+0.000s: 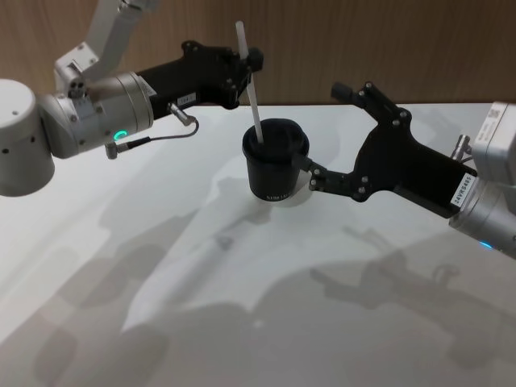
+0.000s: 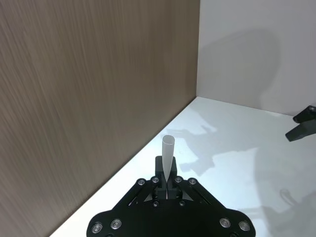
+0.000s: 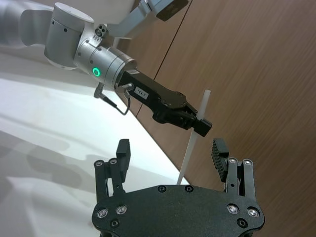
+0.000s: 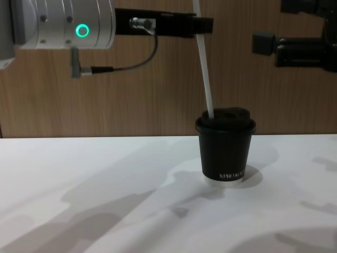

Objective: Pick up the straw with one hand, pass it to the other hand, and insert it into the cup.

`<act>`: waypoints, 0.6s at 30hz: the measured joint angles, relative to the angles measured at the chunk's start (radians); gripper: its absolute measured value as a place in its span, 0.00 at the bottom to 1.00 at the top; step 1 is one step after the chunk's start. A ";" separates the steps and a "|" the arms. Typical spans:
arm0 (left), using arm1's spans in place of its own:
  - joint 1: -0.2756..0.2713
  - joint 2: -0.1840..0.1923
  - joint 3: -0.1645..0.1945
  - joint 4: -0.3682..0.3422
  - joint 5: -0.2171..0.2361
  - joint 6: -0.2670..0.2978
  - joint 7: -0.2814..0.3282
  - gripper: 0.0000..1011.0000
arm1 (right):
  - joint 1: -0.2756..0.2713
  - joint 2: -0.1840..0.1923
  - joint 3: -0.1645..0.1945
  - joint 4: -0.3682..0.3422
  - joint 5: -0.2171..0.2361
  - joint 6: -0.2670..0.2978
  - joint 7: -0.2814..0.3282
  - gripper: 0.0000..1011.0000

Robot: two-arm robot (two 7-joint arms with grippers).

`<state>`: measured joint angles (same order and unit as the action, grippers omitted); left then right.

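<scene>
The black cup with a domed lid stands upright on the white table, and the chest view shows its white lettering. The white straw leans slightly, its lower end in the lid's near-left side. My left gripper, on the silver wrist with the green ring light, is shut on the straw's upper part. My right gripper, all black, hangs open just right of the cup, touching nothing. The right wrist view has its fingers spread, with the straw and the left gripper beyond.
A wooden wall runs close behind the cup along the table's far edge. The white table stretches wide toward me, crossed by the arms' shadows. A black cable loops under the left wrist.
</scene>
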<state>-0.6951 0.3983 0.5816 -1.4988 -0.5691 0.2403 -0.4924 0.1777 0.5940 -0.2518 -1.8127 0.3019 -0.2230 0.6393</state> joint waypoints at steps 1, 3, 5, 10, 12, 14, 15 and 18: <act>0.001 -0.002 0.000 0.003 0.000 -0.001 0.000 0.01 | 0.000 0.000 0.000 0.000 0.000 0.000 0.000 0.99; 0.004 -0.007 0.001 0.015 0.001 -0.003 -0.001 0.01 | 0.000 0.000 0.000 0.000 0.000 0.000 0.000 0.99; 0.006 -0.010 0.001 0.021 0.001 -0.005 0.000 0.01 | 0.000 0.000 0.000 0.000 0.000 0.000 0.000 0.99; 0.018 -0.022 -0.001 0.040 0.001 -0.009 0.005 0.01 | 0.000 0.000 0.000 0.000 0.000 0.000 0.000 0.99; 0.022 -0.025 -0.002 0.047 0.001 -0.010 0.008 0.01 | 0.000 0.000 0.000 0.000 0.000 0.000 0.000 0.99; 0.025 -0.028 -0.003 0.051 0.001 -0.011 0.009 0.01 | 0.000 0.000 0.000 0.000 0.000 0.000 0.000 0.99; 0.026 -0.029 -0.003 0.052 0.001 -0.012 0.010 0.01 | 0.000 0.000 0.000 0.000 0.000 0.000 0.000 0.99; 0.031 -0.033 -0.005 0.060 0.001 -0.014 0.013 0.09 | 0.000 0.000 0.000 0.000 0.000 0.000 0.000 0.99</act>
<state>-0.6641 0.3652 0.5767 -1.4391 -0.5680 0.2267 -0.4793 0.1777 0.5940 -0.2518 -1.8127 0.3019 -0.2230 0.6393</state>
